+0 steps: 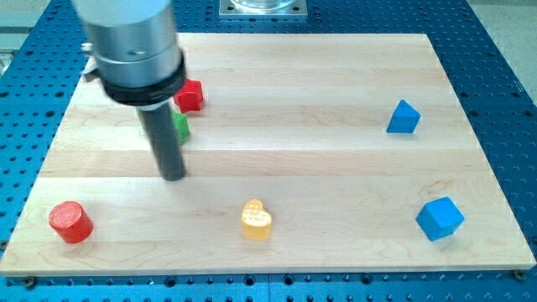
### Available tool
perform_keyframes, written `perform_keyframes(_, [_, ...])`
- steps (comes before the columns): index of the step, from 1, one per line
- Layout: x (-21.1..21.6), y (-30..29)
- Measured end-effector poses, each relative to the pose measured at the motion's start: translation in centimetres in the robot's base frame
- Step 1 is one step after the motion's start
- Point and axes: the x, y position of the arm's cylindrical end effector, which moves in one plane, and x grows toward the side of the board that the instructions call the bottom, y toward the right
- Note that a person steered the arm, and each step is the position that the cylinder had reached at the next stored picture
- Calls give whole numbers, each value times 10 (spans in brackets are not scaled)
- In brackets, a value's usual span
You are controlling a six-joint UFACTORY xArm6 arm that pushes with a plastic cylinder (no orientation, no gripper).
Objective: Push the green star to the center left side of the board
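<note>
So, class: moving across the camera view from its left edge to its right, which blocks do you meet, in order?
Red cylinder → green block → red block → yellow heart → blue triangular block → blue cube. My tip sits just below the green block.
</note>
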Motion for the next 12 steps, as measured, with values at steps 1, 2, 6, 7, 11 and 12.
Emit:
perform_keyframes(1, [-25,-18])
perform_keyframes(2, [-58,-18])
perform_keyframes(6, [-87,-103])
perform_keyframes(7, [-105,-79])
perform_keyframes(11, [-137,46])
perform_keyframes(12, [-124,69])
